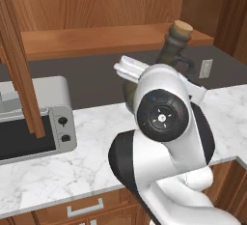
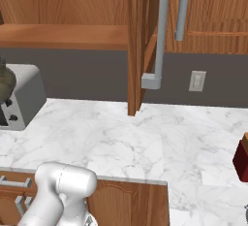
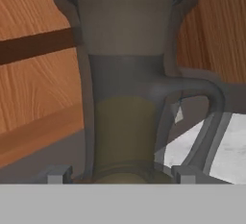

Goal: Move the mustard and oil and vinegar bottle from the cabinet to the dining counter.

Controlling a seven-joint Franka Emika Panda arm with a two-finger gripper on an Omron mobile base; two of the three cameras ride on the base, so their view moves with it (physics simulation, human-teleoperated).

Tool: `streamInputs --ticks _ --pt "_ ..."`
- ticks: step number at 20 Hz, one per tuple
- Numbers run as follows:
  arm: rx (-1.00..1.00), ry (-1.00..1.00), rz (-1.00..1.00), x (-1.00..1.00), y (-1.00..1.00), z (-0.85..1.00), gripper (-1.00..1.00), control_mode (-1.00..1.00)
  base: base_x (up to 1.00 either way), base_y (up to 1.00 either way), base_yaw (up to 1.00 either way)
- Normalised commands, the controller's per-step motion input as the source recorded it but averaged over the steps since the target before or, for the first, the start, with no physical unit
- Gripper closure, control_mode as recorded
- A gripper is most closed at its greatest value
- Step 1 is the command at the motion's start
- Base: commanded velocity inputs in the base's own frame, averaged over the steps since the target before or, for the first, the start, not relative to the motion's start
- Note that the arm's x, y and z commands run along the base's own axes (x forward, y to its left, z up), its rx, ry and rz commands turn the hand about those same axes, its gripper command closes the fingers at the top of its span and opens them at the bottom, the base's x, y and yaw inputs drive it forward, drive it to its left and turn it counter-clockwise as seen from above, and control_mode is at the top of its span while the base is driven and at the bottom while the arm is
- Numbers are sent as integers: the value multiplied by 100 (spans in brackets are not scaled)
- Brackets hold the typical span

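The gripper [image 3: 117, 176] clasps the oil and vinegar bottle [image 3: 126, 122] between its 2 fingers, above the marble worktop [image 1: 72, 171].

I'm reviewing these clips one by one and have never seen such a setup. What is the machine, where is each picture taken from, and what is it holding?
This is a rendered kitchen. The white arm is a robot on a driving base. Two pictures come from cameras on that base, behind the arm to its left and right. The third looks along the gripper from the hand. Below is a marble worktop with a toaster oven; above is the shelf of the wooden cabinet. The oil and vinegar bottle, dark with a cork stopper, sits between the fingertips, tilted and off both shelf and worktop, so it appears gripped.
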Motion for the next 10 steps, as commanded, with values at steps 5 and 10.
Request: streamInputs --ticks 5,10 --pt "20 2 -4 -45 -33 -27 100 -100 0 0 0" --pt "7 4 -2 -17 -32 -29 100 -100 0 0 0"
